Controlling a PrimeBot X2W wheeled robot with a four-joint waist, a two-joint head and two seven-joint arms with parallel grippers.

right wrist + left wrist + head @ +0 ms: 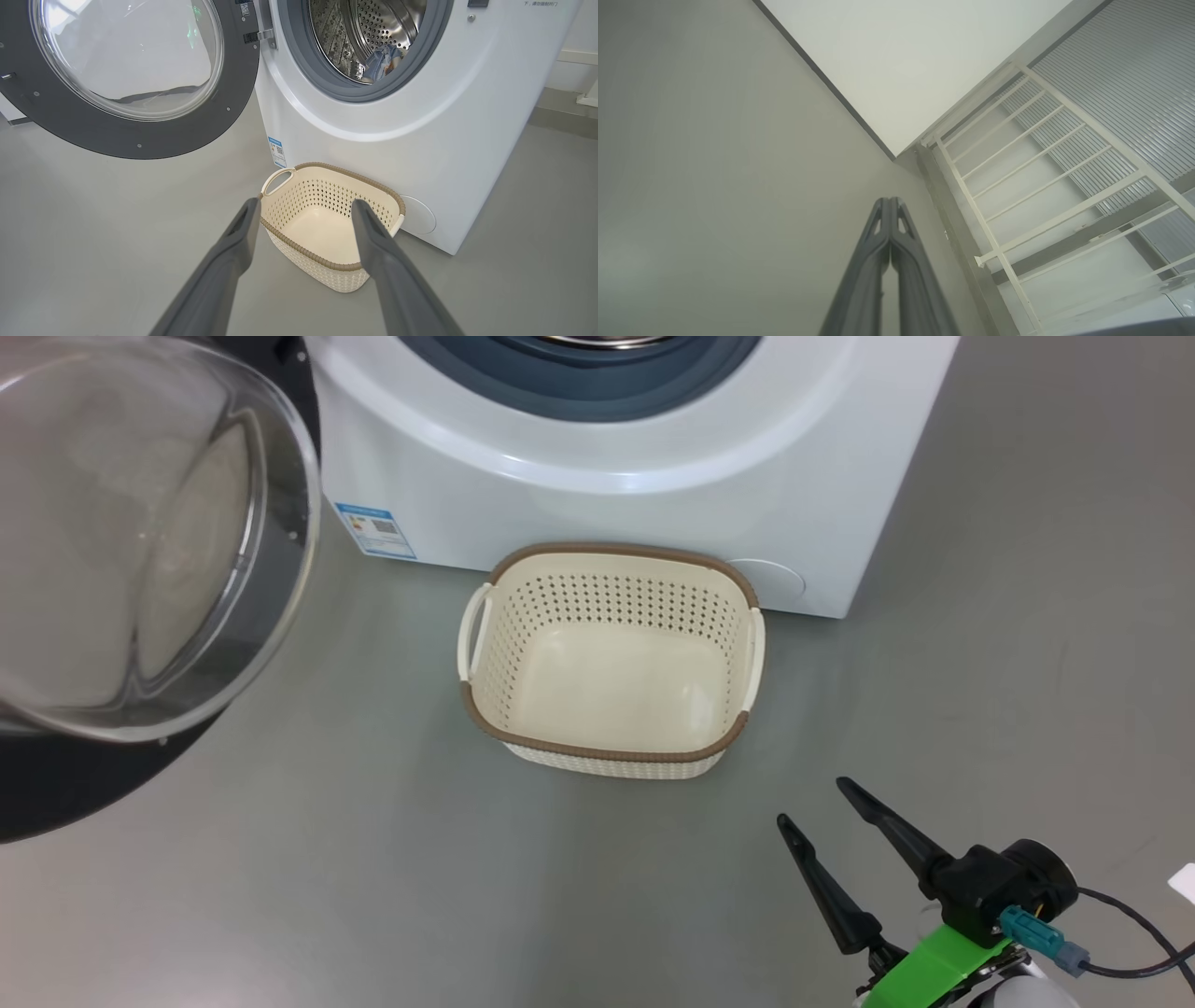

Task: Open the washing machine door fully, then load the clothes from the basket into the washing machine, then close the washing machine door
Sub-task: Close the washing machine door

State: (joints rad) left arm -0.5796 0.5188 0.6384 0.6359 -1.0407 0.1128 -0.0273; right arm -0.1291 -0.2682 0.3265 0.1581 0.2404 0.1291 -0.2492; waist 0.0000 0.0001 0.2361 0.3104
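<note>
Resting on smooth floor [280, 859], perforated cream basket [597, 607], bulging glass door [140, 569]

Cream perforated basket [611, 672], brown rim.

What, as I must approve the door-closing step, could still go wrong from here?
1. The clothes lie low in the drum, close behind the seal; the closing washing machine door might pinch fabric.
2. The door hangs wide at the left, while the open right claw is low near the basket; swinging across may knock the basket.
</note>
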